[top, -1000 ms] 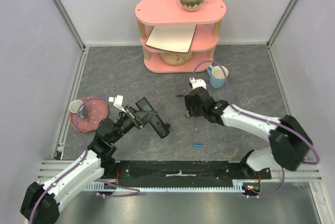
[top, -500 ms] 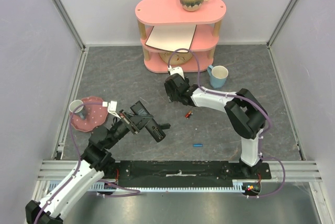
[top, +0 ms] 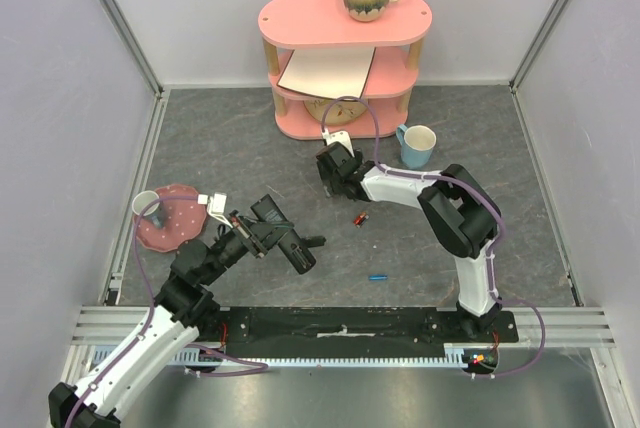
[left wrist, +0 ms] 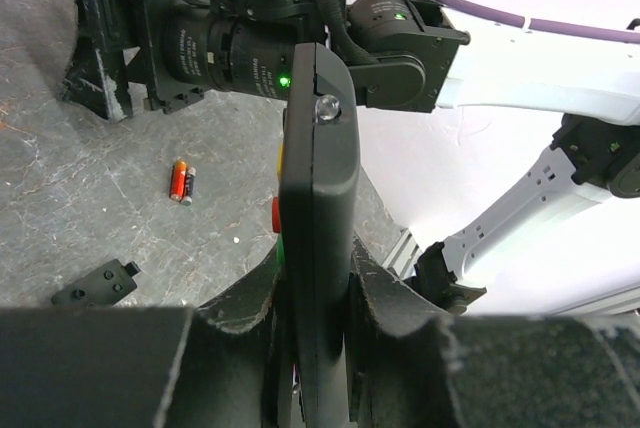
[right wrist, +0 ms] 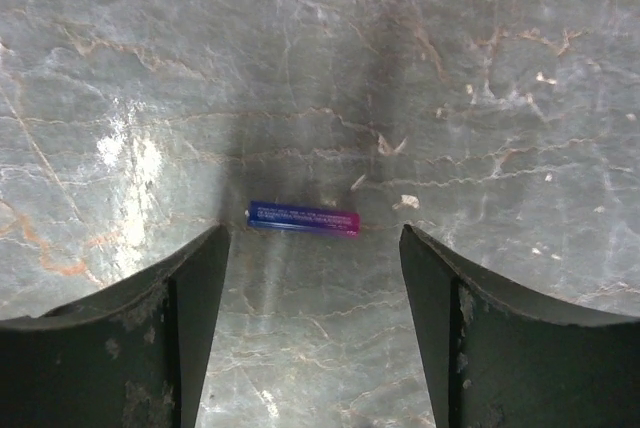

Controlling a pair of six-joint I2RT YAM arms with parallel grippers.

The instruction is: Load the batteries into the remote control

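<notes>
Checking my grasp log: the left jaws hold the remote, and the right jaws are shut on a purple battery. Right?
The right jaws stand open over the battery, which lies on the table, as the right wrist view shows. The left jaws do hold the remote.

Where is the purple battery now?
In the right wrist view, the battery lies flat on the grey table, under the open right gripper, in line with the gap between its fingers.
</notes>
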